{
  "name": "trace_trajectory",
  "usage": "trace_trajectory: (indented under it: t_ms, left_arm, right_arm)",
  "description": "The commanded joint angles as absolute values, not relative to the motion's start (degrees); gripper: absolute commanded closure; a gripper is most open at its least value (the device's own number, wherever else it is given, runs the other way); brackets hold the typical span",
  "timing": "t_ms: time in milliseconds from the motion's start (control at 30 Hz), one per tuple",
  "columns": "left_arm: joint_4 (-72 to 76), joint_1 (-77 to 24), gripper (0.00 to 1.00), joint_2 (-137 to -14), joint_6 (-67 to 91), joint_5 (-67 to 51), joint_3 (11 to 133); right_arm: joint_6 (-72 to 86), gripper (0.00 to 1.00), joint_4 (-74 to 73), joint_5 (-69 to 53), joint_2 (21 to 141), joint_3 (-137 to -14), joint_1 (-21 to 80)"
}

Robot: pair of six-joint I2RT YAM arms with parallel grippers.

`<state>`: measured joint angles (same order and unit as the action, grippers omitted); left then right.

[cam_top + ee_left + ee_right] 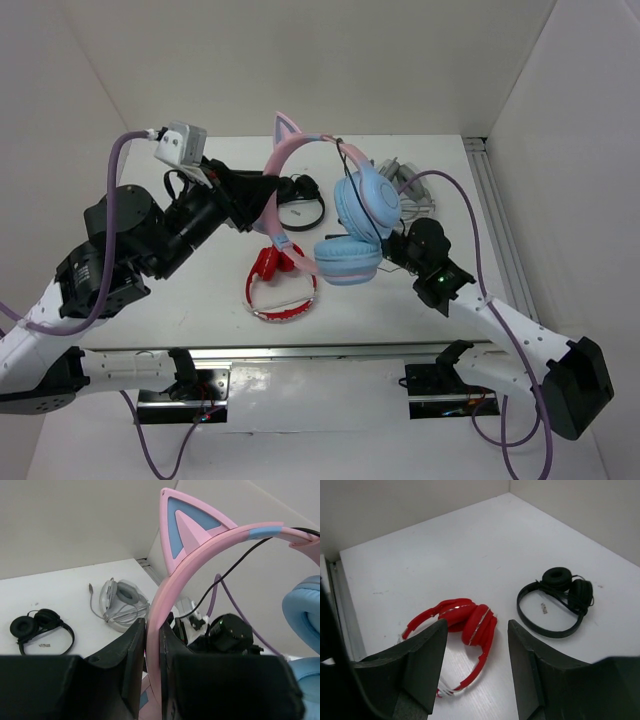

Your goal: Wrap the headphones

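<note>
The headphones (300,150) have a pink headband with cat ears and two light blue ear cups (362,205). They hang above the table. My left gripper (258,200) is shut on the pink headband, which sits pinched between its fingers in the left wrist view (153,635). A thin black cable (235,565) hangs loose under the headband and runs down past the cups (345,165). My right gripper (395,245) sits just right of the lower ear cup. It is open and empty in the right wrist view (477,626).
Red headphones (280,285) lie on the table under the held pair and also show in the right wrist view (465,622). Small black headphones (300,205) lie behind them. A grey-white pair (410,190) with its cable lies at the back right, near a metal rail (500,230).
</note>
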<state>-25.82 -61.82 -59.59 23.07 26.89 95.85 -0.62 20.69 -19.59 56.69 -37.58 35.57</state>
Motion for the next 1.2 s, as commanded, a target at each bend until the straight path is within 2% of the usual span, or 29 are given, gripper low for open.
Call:
trace_trajectory:
  t_ms: [0,567,800,833,900,933,967,1067,1167]
  left_arm:
    - [-17.84,-62.14,1.0,-59.15,28.29,33.39,97.29]
    - [-12.66,-62.14,1.0,-61.96,26.55,54.3,101.51]
    - [-10.28,-62.14,1.0,-63.02,25.31,54.94,102.04]
    - [-10.28,-62.14,1.0,-63.02,25.31,54.93,102.04]
    - [-10.28,-62.14,1.0,-63.02,25.31,54.93,102.04]
    - [-10.28,-62.14,1.0,-63.63,25.31,54.93,102.04]
    - [-10.28,-62.14,1.0,-63.63,25.31,55.98,102.04]
    - [-9.06,-62.14,1.0,-64.25,23.3,59.06,102.04]
    - [-6.87,-62.14,1.0,-64.78,21.28,60.91,101.26]
  right_arm:
    - [3.16,0.41,30.22,-24.78,57.13,-34.64,35.24]
    - [10.28,0.4,37.0,-28.83,52.3,-20.49,36.29]
    - [11.87,0.42,40.43,-28.83,52.55,-17.67,37.35]
    - [11.34,0.44,40.43,-28.83,53.08,-17.67,37.35]
    - [11.34,0.57,40.96,-28.83,53.79,-18.19,37.35]
    - [11.34,0.77,40.96,-28.83,53.79,-18.72,37.35]
    - [11.34,0.85,40.96,-28.83,54.31,-18.72,37.35]
    - [11.34,0.98,40.35,-28.04,52.66,-18.72,37.88]
    - [11.34,1.0,39.21,-26.37,50.28,-17.23,38.5]
